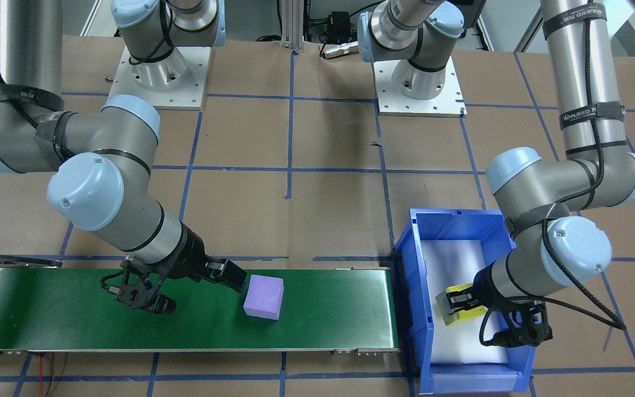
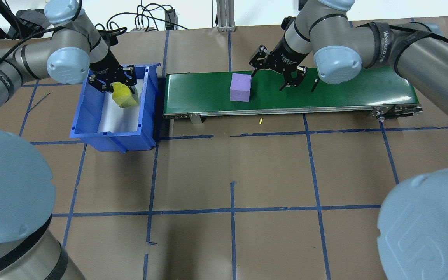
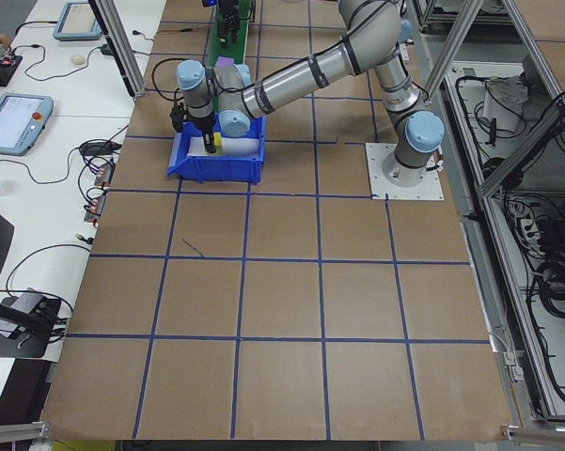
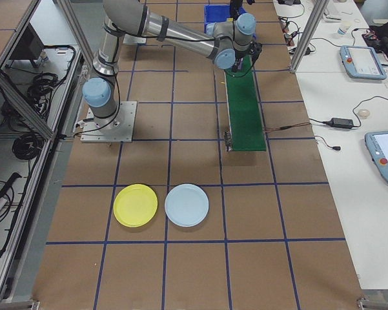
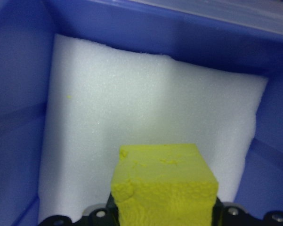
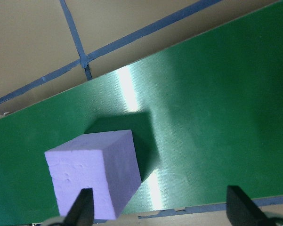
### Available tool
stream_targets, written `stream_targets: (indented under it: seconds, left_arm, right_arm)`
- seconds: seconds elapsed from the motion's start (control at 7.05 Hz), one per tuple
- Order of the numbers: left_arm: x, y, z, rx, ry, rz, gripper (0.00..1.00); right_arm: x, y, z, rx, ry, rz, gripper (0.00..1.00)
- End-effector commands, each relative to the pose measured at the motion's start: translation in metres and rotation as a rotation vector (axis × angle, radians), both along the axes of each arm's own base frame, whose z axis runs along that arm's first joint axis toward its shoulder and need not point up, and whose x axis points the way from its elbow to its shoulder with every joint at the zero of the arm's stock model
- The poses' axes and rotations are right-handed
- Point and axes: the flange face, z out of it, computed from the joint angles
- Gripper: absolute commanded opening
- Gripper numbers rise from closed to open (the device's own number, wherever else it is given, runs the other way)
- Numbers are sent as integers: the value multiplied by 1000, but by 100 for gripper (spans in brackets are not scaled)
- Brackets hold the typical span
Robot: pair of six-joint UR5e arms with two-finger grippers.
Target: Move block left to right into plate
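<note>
- The left gripper point(image 2: 119, 86) is hanging inside the blue bin point(image 2: 85, 112), its fingers clamped on a yellow block point(image 2: 124, 95) that is being held clear above the white foam liner point(image 5: 132, 113), as far as the wrist view shows.
- The right gripper point(image 2: 276, 72) is sitting low over the green conveyor belt point(image 2: 344, 91), jaws spread wide, nothing between them.
- A purple block point(image 2: 240, 87) is resting on the belt, nearer its bin end than its far end, and toward the belt's rear edge as the overhead camera sees it.
- The relation that matters: the purple block is lying just to the bin side of the right gripper, with one fingertip point(image 1: 238, 278) almost touching its near face, so the block is standing outside the open jaws, not between them.
- The block looks close to cubic, so no long axis is dictating the grasp angle.
- The right arm is clearly the nearer one to it; the left is occupied in the bin.
- The yellow plate point(image 4: 135, 205) and the pale blue plate point(image 4: 186, 205) are lying side by side on the table well apart from the belt, toward the robot's right end.
</note>
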Motion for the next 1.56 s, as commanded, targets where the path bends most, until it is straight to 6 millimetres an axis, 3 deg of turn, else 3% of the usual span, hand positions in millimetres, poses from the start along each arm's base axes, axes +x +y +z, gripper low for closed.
stream_targets:
  seconds: [0.0,0.14,0.43,0.57,0.85,0.99,1.14,1.28,1.42]
  left_arm:
    - [0,18,64,-21,-29,-29,44]
    - [-2,29,91,-38,-32,-39,44]
    - [-41,73,150,-34,-24,-91,43]
    - [-55,81,167,-63,-20,-112,43]
    - [-91,76,150,-79,24,-208,43]
    - [-104,63,128,-90,24,-236,43]
    - [-129,49,109,-141,20,-272,44]
    - [-151,46,97,-152,13,-298,44]
    - [-155,46,94,-149,17,-300,44]
  right_arm:
    - [2,-1,-1,-5,-15,8,100]
    - [1,-3,0,-10,-16,11,100]
    - [2,-12,-5,-21,-16,16,100]
    - [2,-15,-11,-21,-16,19,100]
    - [1,-19,-28,-26,-10,50,99]
    - [-1,-20,-48,-32,15,110,91]
    - [-6,-21,-58,-33,68,125,65]
    - [-10,-25,-54,-56,87,161,44]
    - [-25,-29,-36,-105,117,214,38]
